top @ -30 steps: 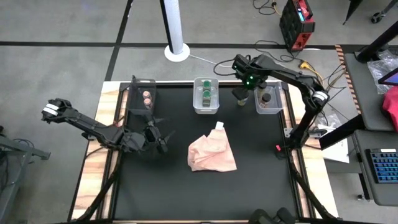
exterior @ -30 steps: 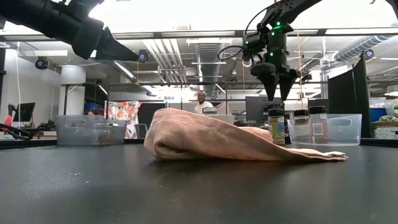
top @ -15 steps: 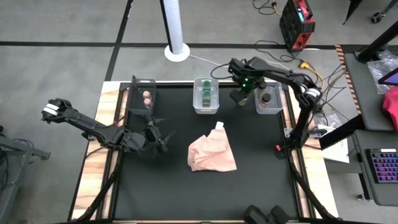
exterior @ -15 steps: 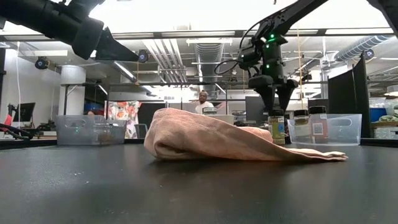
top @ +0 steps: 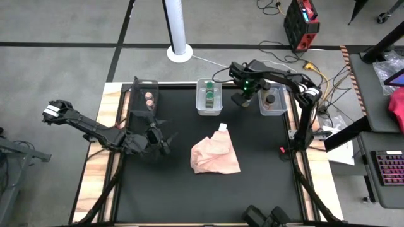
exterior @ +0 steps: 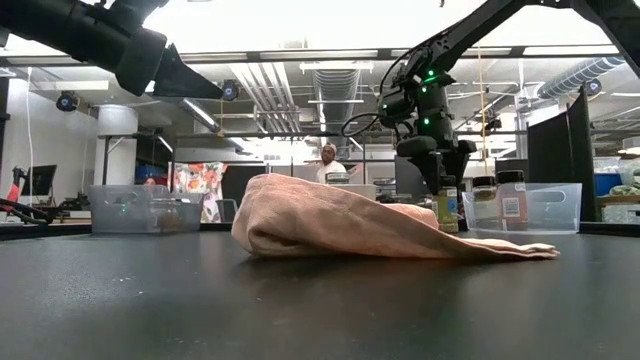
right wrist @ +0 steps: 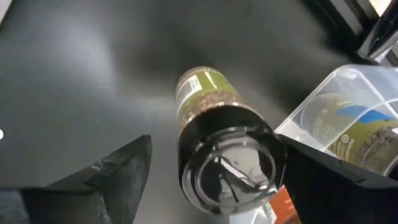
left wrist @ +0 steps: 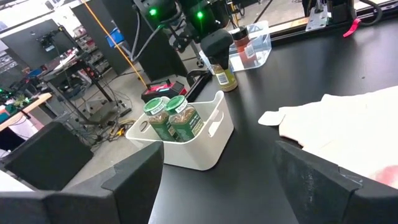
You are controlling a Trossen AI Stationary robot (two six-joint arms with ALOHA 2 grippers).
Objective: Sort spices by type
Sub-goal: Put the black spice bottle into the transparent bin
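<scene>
Right wrist view: your right end effector was released, fingers straddling the black-lidded spice jar; left end effector was released too.

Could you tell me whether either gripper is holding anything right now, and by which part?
Nothing is held. The right gripper is open, its fingers either side of the upright black-lidded spice jar. The left gripper hangs empty.

Grey concrete floor crossed by dark tape lines, white round pole on a disc base beyond the far edge of the black-topped bench, red box far right, bright ceiling strip lights, exposed silver ducts
</scene>
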